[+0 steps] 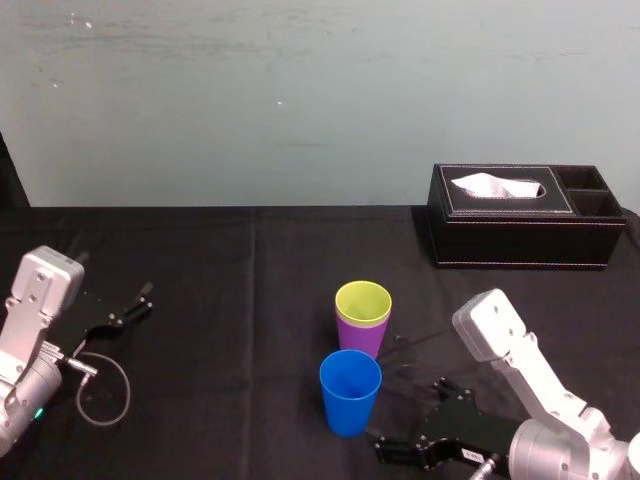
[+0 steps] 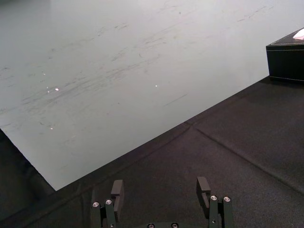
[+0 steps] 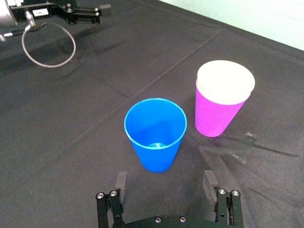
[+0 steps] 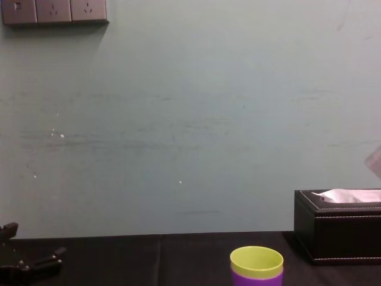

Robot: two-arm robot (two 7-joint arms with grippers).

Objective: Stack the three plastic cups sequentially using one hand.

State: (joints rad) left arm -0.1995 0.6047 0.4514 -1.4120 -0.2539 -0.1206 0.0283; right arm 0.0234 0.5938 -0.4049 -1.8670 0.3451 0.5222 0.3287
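My right gripper (image 3: 165,176), spread wide, sits by the bright blue plastic cup (image 3: 155,133). I should pinch it softly, keeping it straight. My left gripper (image 2: 160,184) rests aside, spread.

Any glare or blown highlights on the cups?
Right wrist view: yellow-green plastic cup nested in the purple plastic cup blown almost white; bright blue plastic cup before the open right gripper reads fine. Head view: all three evenly lit, no glare; left gripper parked far left.
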